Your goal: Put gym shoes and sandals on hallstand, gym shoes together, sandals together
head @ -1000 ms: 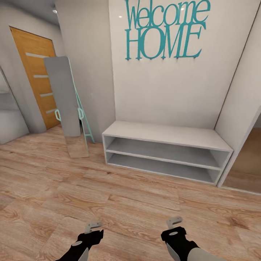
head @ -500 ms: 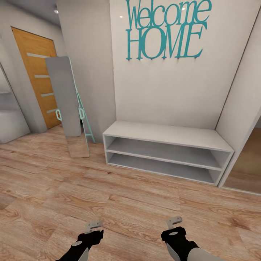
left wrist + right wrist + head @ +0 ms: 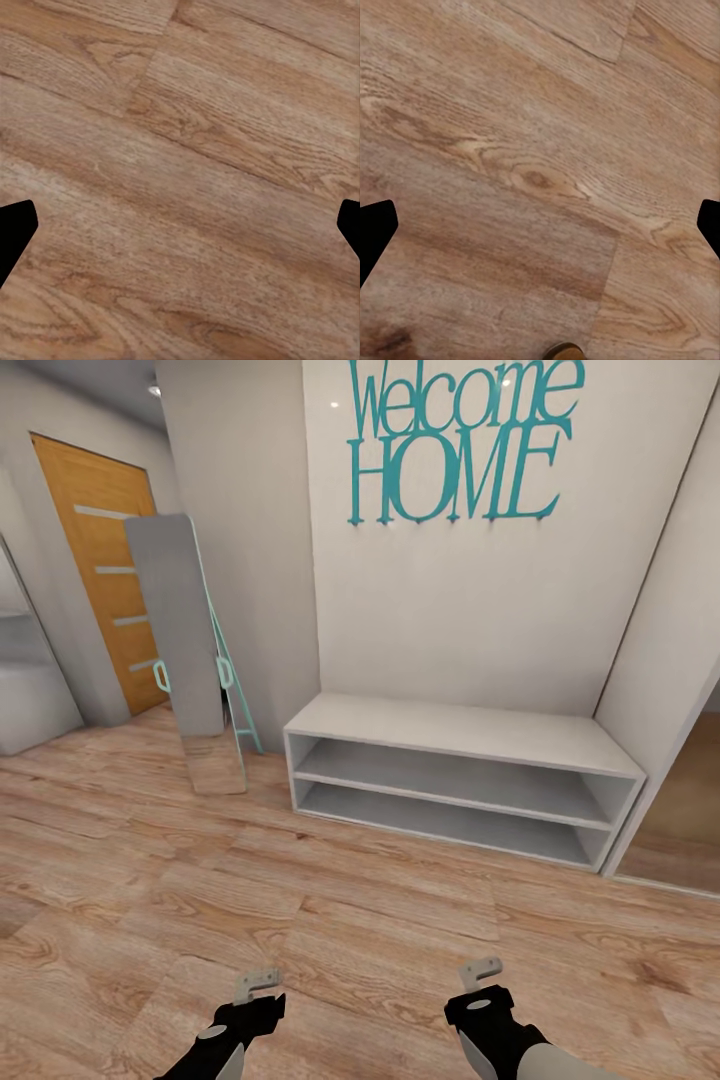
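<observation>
Ahead on the far wall I'm facing the empty rack (image 3: 460, 760), both grippers (image 3: 258, 984) (image 3: 480, 971) spread apart, needing shoes found.

Before me the hallstand (image 3: 455, 735) stands against the wall, its two low shelves and flat top bare, so my fingers could pass into either. The corridor floor (image 3: 330, 900) between me and it lies open. Left of the hallstand a leaning mirror (image 3: 185, 650) narrows that side; a wall panel (image 3: 665, 650) hems its right end.
</observation>
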Available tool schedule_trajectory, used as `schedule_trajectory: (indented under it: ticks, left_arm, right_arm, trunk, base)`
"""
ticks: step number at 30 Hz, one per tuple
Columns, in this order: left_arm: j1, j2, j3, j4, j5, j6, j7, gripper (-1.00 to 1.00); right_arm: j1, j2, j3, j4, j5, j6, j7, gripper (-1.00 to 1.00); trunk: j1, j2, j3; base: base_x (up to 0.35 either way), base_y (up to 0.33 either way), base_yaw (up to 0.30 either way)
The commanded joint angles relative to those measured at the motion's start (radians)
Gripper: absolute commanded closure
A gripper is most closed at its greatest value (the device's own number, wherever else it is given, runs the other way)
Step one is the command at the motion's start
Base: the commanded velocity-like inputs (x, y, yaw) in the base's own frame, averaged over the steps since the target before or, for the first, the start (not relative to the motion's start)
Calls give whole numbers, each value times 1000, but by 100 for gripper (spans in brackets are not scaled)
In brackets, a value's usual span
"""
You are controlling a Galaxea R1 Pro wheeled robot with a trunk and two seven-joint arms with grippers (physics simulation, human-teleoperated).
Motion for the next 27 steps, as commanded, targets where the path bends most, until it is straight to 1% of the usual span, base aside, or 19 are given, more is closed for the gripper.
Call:
schedule_trajectory:
  ticks: [1, 9, 18, 27]
  left_arm:
    - [0, 0, 0, 0, 0, 0, 0, -100]
    - [0, 0, 0, 0, 0, 0, 0, -100]
    - [0, 0, 0, 0, 0, 0, 0, -100]
    - [0, 0, 0, 0, 0, -1, 1, -100]
  right_arm:
    - [0, 0, 0, 0, 0, 0, 0, -100]
    - [0, 0, 0, 0, 1, 0, 0, -100]
    - [0, -1, 0, 1, 1, 0, 0, -100]
    - [0, -1, 0, 1, 1, 0, 0, -100]
  trunk:
    - [0, 0, -1]
    - [0, 0, -11]
    - [0, 0, -20]
    - [0, 0, -26]
  base:
    - [0, 0, 0]
    - [0, -12, 0]
    - [0, -150, 0]
    - [0, -52, 46]
